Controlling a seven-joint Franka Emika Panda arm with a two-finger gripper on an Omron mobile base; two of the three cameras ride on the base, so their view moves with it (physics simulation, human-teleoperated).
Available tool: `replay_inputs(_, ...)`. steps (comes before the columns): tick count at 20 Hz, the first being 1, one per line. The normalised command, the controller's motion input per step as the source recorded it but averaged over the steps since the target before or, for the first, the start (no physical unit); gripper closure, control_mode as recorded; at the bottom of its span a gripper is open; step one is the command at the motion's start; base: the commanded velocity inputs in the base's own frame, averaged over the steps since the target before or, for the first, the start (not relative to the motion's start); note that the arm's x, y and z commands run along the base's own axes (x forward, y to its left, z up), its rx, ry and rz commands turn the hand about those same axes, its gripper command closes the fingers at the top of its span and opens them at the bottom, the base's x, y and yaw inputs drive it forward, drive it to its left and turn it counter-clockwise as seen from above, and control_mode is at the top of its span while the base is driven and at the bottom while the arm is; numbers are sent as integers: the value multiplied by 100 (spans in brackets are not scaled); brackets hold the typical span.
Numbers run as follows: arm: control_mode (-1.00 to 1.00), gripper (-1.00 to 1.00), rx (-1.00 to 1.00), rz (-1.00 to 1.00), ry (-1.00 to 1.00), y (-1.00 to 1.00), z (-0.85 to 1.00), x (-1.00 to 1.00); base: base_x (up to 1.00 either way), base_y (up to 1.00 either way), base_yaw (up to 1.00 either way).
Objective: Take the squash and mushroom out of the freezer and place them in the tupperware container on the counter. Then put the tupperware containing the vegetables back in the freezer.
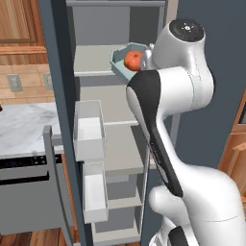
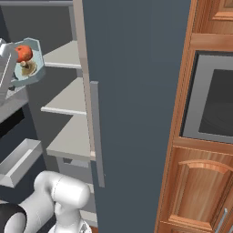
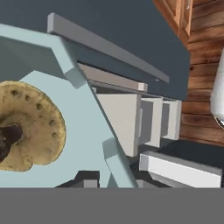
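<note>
White-grey marble forms the counter (image 1: 21, 126) at the far left of the left base view, with a grey appliance front (image 1: 29, 192) below it and wooden wall cabinets (image 1: 19, 24) above. Just to its right stands the freezer (image 1: 57, 72), its door swung open and two white door bins (image 1: 90, 129) stacked on the inner face. Light grey shelves (image 1: 113, 108) run across the interior. Up at the level of the top shelf, the pale teal container (image 1: 120, 65) hangs in the air inside the freezer opening, tilted, with the orange-red squash (image 1: 134, 59) sitting in it. The white arm (image 1: 173, 96) rises from the lower right and reaches up to the container's right edge.

In the right base view the container (image 2: 34, 66) sits at the upper left in front of the shelves, holding the squash (image 2: 23, 53) and, just below it, the brownish mushroom (image 2: 29, 68). The dark grey-blue freezer wall (image 2: 136, 91) fills the middle, and a wooden cabinet with a built-in oven (image 2: 214, 100) stands at the right.

The hand view looks into the container (image 3: 83, 131) from close up, the mushroom (image 3: 30, 127) lying cap-down at the left, with the door bins (image 3: 144, 120) beyond. The claw (image 3: 92, 181) is clenched on the container's rim at the bottom edge.
</note>
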Motion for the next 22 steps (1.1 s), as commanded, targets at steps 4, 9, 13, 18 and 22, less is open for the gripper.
replay_inputs(4,-100,100,22,0,0,0,2,93,0,0,0)
replay_inputs(9,-100,100,12,0,-3,0,0,82,0,0,0)
replay_inputs(13,-100,100,6,0,-5,0,0,86,0,0,0)
replay_inputs(18,-100,100,6,0,-2,6,0,74,0,0,0)
replay_inputs(22,-100,100,3,-6,-2,24,0,47,0,0,0)
